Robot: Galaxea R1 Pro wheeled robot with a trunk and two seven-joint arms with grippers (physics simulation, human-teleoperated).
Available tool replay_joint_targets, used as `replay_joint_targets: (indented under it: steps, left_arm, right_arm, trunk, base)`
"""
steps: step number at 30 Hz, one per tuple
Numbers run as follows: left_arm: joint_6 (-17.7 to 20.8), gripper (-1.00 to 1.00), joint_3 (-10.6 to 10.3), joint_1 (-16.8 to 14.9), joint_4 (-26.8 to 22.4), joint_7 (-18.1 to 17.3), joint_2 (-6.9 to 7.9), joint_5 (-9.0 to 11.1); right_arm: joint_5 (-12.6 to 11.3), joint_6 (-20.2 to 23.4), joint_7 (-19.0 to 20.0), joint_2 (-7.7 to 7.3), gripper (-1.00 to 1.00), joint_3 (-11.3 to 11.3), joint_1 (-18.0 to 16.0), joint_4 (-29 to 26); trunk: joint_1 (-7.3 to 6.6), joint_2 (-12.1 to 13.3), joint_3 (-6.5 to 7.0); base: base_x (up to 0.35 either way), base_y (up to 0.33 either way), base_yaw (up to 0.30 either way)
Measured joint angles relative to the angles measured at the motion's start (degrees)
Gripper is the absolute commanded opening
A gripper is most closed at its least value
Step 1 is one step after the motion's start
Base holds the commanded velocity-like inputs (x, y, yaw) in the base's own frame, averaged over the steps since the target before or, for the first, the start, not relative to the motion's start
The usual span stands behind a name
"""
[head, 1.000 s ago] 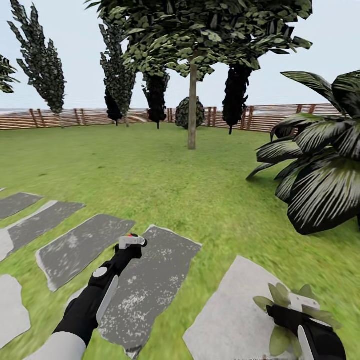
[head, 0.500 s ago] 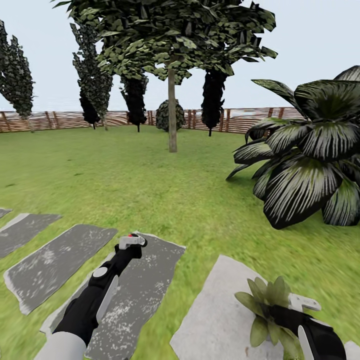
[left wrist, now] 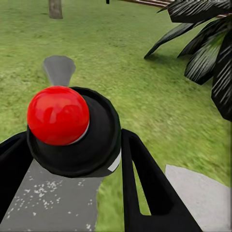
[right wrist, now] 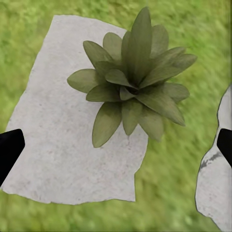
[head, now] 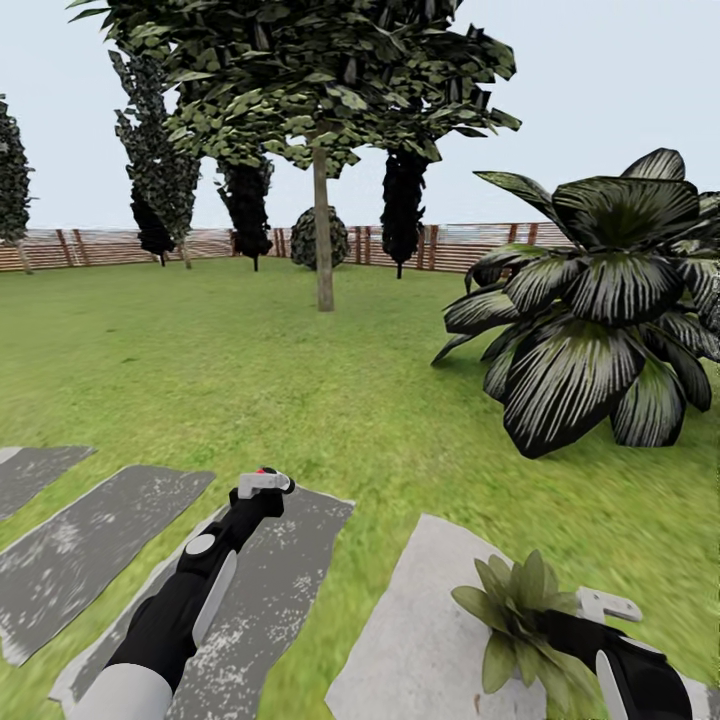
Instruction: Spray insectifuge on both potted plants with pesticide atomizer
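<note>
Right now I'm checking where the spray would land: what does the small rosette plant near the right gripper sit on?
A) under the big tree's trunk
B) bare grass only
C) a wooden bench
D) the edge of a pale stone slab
D: the right wrist view shows the rosette plant over the edge of the pale stone slab, with grass beside it.

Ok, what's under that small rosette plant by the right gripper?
The potted plant sits at the edge of a pale stone slab, its outer leaves reaching over grass. No pot shows; the leaves cover whatever is beneath the centre. The right gripper hangs above it, fingers wide apart.
</note>
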Motion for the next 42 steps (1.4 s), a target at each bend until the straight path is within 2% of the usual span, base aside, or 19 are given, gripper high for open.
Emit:
replay_joint_targets:
  steps: [29,30,32,35,36,37,39,41,42]
  left_arm:
    - [0.1,-1.0,0.2,0.0,-0.1,0.0,0.14,-0.2]
    - [3.4,-1.0,0.3,0.0,-0.1,0.0,0.59,-0.3]
    - [6.1,-1.0,0.5,0.0,-0.1,-0.2,1.42,-0.3]
    - [7.9,-1.0,0.6,-0.2,-0.2,-0.3,3.47,-0.5]
    - [8.0,-1.0,0.6,-0.2,-0.2,-0.5,4.09,-0.5]
    - [8.2,-1.0,0.6,-0.4,-0.3,-1.7,6.14,-0.8]
    - [8.3,-1.0,0.5,-0.6,-0.4,-6.4,9.18,-1.3]
    - [8.4,-1.0,0.5,-0.9,-0.5,-14.3,12.09,-2.3]
    - [8.4,-1.0,0.4,-1.1,-0.5,-18.6,13.47,-3.1]
  right_arm:
    - [0.1,0.1,0.1,0.04,1.0,0.2,0.0,0.1]
    - [0.2,0.0,0.0,0.03,1.0,0.1,0.0,0.1]
    - [1.4,0.0,-0.2,-0.08,1.0,0.2,0.0,0.1]
    - [10.2,0.1,0.1,-2.67,1.0,0.5,-0.1,0.0]
    - [11.2,0.1,0.2,-3.36,1.0,0.6,-0.2,-0.1]
    - [13.3,0.1,0.3,-5.31,1.0,0.7,-0.6,-0.1]
    - [14.2,0.2,1.6,-7.14,1.0,0.8,-2.6,-0.1]
    - [14.4,0.2,5.4,-7.88,1.0,1.6,-6.4,-0.1]
    - [14.6,0.2,8.6,-8.07,1.0,2.6,-8.7,0.1]
  trunk:
    - [0.0,0.0,0.06]
    - [0.0,0.0,0.05]
    - [0.0,0.0,0.06]
    - [0.0,0.0,0.06]
    - [0.0,0.0,0.06]
    - [0.0,0.0,0.06]
    - [0.0,0.0,0.06]
    - [0.0,0.0,0.07]
    - [0.0,0.0,0.07]
  base:
    - [0.0,0.0,-0.002]
    - [0.0,0.0,0.0]
    - [0.0,0.0,0.0]
    - [0.0,0.0,0.0]
    - [0.0,0.0,0.0]
    - [0.0,0.0,0.0]
    - [0.0,0.0,0.0]
    - [0.0,0.0,0.0]
    - [0.0,0.0,0.0]
